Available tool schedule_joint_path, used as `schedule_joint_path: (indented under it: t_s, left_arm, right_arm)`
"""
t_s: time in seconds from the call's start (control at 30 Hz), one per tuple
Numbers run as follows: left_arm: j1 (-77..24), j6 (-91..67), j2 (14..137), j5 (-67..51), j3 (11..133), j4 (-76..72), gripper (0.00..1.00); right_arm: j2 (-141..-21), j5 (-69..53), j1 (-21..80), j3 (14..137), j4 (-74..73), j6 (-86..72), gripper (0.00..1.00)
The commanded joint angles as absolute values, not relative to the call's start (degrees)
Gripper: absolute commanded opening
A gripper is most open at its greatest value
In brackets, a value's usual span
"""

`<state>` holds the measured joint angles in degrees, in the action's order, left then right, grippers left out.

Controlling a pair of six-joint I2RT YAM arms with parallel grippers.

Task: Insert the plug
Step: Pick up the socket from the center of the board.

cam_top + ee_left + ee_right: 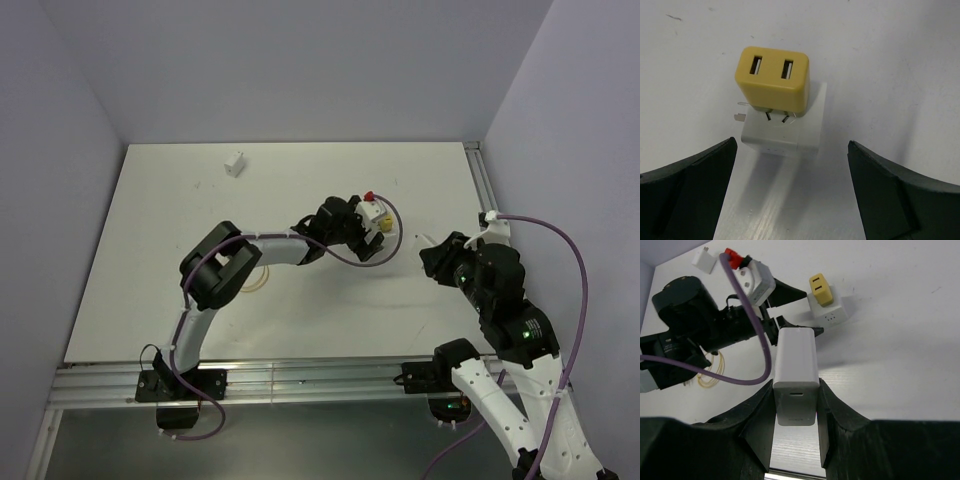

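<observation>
Yellow plug (pixel 772 77) stands prongs-down on the white adapter (pixel 790 137).

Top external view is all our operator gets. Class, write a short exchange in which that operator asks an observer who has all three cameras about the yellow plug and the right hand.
Operator: From above I can't tell whether the yellow plug is fully in. Is it?
Observer: It looks so. In the left wrist view the yellow plug sits on the white socket block with none of its metal prongs showing beneath it.
Operator: The right hand looks like a dark shape to me. Is it carrying anything?
Observer: Yes. In its own wrist view the right hand is shut on a white charger, clamped by its sides.
</observation>
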<state>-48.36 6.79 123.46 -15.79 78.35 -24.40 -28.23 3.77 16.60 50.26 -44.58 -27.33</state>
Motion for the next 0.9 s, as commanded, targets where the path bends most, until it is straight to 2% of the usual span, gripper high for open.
schedule_joint_path:
  t_s: [0.0, 0.13, 0.3, 0.67, 0.87]
  left_arm:
    - [-48.25, 8.35, 125.41, -16.00, 84.27, -22.16, 0.98]
    - [-47.90, 7.38, 128.14, -17.05, 89.64, -15.22, 0.96]
    - [-47.55, 7.47, 130.60, -18.10, 94.47, -10.82, 0.87]
    - [-47.46, 7.91, 129.11, -18.63, 92.73, -10.55, 0.83]
    - [-47.29, 8.09, 128.76, -19.51, 92.99, -10.19, 0.76]
  right_arm:
    - [-27.16, 2.02, 16.17, 51.06, -39.91, -26.72, 0.00]
    - [-26.89, 1.58, 16.26, 51.15, -39.90, -26.72, 0.00]
    - [-26.37, 1.50, 16.26, 51.59, -40.08, -26.46, 0.00]
    - [-26.28, 0.27, 16.26, 50.89, -39.38, -26.72, 0.00]
    - [-26.28, 0.26, 16.26, 50.36, -39.02, -26.72, 0.00]
